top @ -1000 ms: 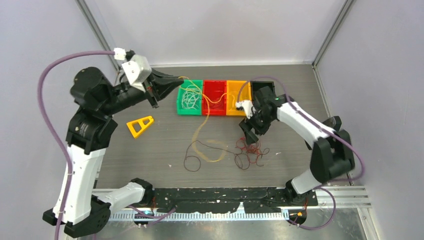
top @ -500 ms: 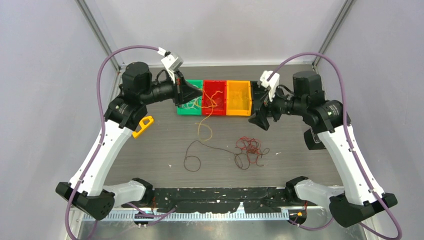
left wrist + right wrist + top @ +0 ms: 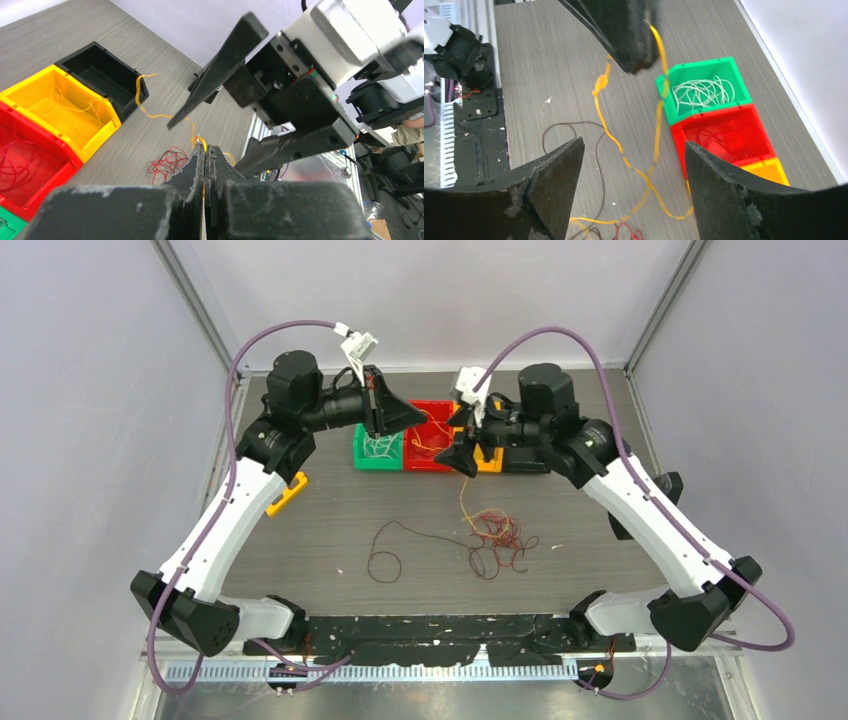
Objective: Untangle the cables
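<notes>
Four bins: green (image 3: 358, 456), red (image 3: 425, 465), orange (image 3: 30, 85), black (image 3: 131, 80); two arms (image 3: 215, 530) (image 3: 650, 520); one yellow triangular piece (image 3: 288, 492).

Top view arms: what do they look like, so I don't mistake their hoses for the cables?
The left arm and right arm have white shells between black joints. A thick purple hose loops along each, ending in a white connector. The left pincer and right pincer are matte black, with two tapering wedge fingers.

The top camera looks down from above and behind the arm bases on the whole counter (image 3: 330, 510). Each wrist camera sits close behind its own fingers; left hand (image 3: 206, 150) and right hand (image 3: 631, 150) face each other, and all views share the red bin (image 3: 425, 464).
</notes>
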Tool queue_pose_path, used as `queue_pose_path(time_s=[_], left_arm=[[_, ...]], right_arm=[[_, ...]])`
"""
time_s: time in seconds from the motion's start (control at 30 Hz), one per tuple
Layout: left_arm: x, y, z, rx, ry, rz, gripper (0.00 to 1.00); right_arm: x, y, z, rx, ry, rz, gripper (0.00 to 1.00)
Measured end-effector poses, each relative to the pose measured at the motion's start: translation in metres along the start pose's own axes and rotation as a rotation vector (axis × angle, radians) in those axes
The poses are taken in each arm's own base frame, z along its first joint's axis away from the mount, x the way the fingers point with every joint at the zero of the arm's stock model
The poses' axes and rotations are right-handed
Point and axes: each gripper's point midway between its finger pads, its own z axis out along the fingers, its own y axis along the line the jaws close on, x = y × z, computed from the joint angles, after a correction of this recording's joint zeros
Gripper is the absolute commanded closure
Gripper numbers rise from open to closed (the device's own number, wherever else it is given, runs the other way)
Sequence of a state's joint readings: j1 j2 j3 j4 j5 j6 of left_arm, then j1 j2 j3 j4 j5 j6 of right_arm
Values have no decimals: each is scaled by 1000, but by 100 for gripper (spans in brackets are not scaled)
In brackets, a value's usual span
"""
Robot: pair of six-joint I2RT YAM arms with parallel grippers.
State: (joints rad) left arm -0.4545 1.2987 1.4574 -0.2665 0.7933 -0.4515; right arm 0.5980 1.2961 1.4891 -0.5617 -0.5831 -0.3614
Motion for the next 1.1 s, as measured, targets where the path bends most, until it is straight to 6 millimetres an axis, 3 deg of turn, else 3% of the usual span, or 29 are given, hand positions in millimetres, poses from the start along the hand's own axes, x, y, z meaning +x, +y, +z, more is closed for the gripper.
queue_pose_path(time_s=[0.07, 0.23, 0.33, 0.43, 0.57, 0.67, 0.73, 0.8, 0.9, 1.0, 1.1], left_arm=[[0, 0, 2, 6, 1, -18, 100], [-12, -1, -2, 22, -36, -37, 100], [-24, 5, -10, 8, -73, -42, 100], [-32, 8, -16, 4, -97, -54, 100], [-39, 8, -20, 12, -118, -69, 100], [-42, 18, -27, -27, -144, -82, 100], [-40, 37, -36, -101, -170, -94, 100], [-32, 56, -41, -168, -177, -104, 100], [-6, 78, -38, -220, -143, -154, 100], [28, 78, -18, -187, -55, -205, 100], [58, 49, 16, -62, 56, -215, 100]], right_arm=[[2, 4, 10, -23, -2, -24, 51], [21, 6, 19, -30, 32, -57, 68], [39, 5, 22, -26, 72, -67, 91], [48, 5, 24, -28, 88, -65, 94], [39, 2, 24, -17, 62, -72, 95], [29, 1, 23, -7, 39, -62, 95], [21, 0, 20, 8, 13, -53, 94], [9, -2, 16, 34, -23, -38, 95], [-17, -8, 7, 87, -97, -18, 95], [-57, -20, -4, 156, -204, 14, 95], [-94, -34, -14, 219, -303, 56, 95]])
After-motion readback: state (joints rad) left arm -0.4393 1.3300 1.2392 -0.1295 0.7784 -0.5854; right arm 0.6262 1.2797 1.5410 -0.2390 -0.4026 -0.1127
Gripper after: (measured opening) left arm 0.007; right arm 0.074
